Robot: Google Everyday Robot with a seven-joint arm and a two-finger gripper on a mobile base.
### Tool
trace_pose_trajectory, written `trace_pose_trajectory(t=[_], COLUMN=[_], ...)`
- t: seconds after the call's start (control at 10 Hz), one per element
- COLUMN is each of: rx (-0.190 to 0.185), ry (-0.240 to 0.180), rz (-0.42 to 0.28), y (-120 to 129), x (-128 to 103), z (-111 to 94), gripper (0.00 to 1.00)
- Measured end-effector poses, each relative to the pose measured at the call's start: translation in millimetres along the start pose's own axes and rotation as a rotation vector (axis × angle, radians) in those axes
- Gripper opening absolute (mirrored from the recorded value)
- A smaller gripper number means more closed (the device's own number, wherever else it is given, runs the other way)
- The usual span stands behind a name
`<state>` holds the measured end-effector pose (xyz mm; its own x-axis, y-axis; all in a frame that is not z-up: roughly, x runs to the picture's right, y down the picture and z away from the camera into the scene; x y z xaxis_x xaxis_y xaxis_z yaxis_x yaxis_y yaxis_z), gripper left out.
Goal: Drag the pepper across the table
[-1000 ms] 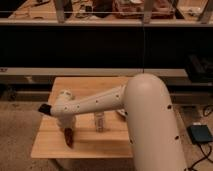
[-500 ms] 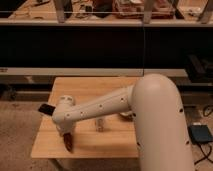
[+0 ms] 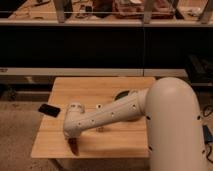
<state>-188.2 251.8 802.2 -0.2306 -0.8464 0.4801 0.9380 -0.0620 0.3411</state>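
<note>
The pepper point(image 3: 74, 146) is a small dark red chili shape seen against the light wooden table point(image 3: 100, 85), near its front edge at the left. My gripper point(image 3: 72, 138) points down right over the pepper's upper end, at the tip of the white arm point(image 3: 112, 114) that reaches in from the right. The arm's wrist hides the contact point, so I cannot tell whether the gripper holds the pepper or only presses on it.
A flat black phone point(image 3: 49, 109) lies at the table's left edge. A small bottle point(image 3: 98, 107) stands mostly hidden behind the arm. A dark round object point(image 3: 122, 94) sits behind the arm at mid-table. Dark shelving stands behind the table.
The gripper and the pepper have moved together toward the table's front edge; the arm has swung lower in the view.
</note>
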Motion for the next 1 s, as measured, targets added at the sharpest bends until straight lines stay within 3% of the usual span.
trace_pose_trajectory(t=[0.6,1.0], rx=[0.000,0.012], ry=[0.010,-0.008], rz=[0.072,0.132], y=[45.7,75.7], x=[-19.5,-27.6], z=[-12.4,-15.9], gripper=[0.37,0.37])
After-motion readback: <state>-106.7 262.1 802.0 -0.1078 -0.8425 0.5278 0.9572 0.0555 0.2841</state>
